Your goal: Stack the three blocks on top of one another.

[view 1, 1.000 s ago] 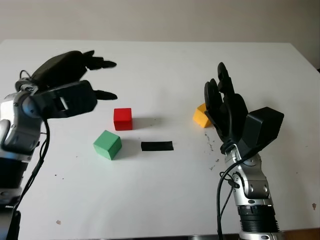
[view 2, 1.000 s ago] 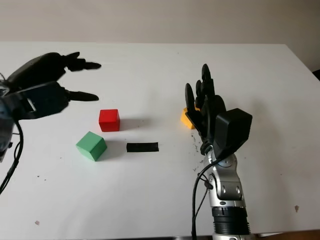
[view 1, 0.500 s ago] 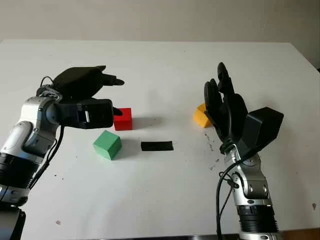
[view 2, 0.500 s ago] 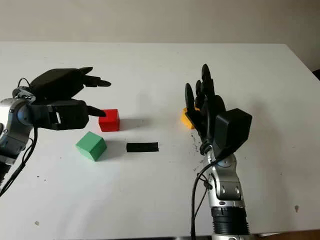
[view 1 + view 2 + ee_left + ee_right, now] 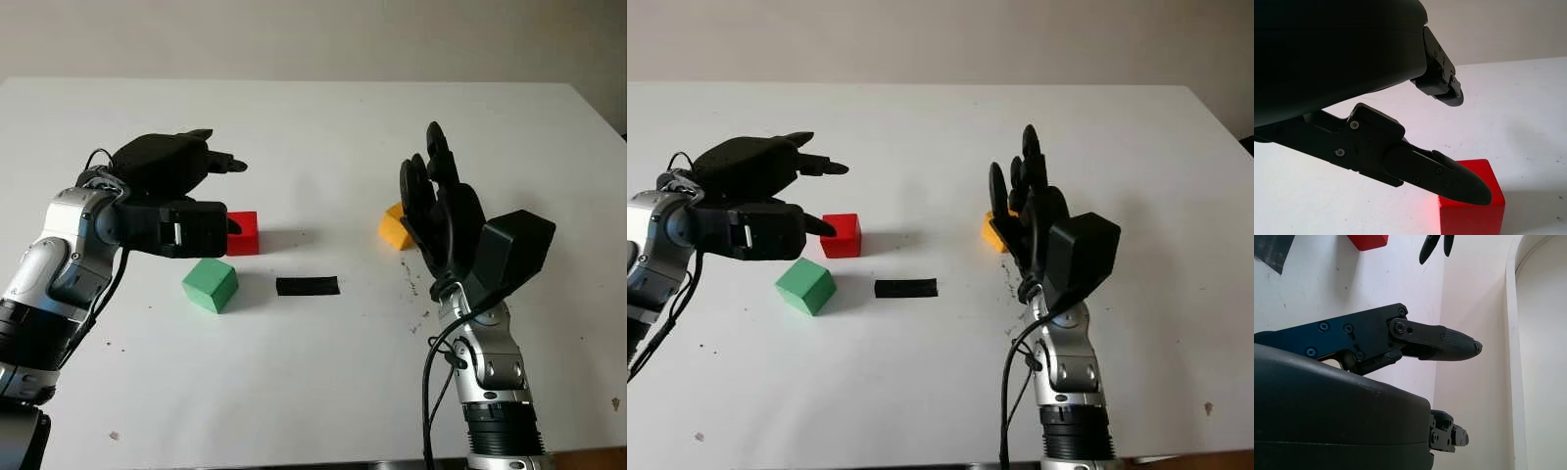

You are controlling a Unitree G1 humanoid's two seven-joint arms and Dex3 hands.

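Two black robot hands, both open

The black three-finger left hand point(image 5: 176, 186) reaches out from its silver arm point(image 5: 54, 269), holding nothing. The black three-finger right hand point(image 5: 441, 211) stands on its silver arm point(image 5: 495, 377) with its fingers point(image 5: 433, 147) pointing up, holding nothing.

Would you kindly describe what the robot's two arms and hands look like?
Both hands, left hand and right hand, have matte black shells and three black fingers with small screws showing at the joints. The forearms are silver-grey metal with black ribbed rings near the bottom edge. Thin black cables loop loosely beside each wrist.
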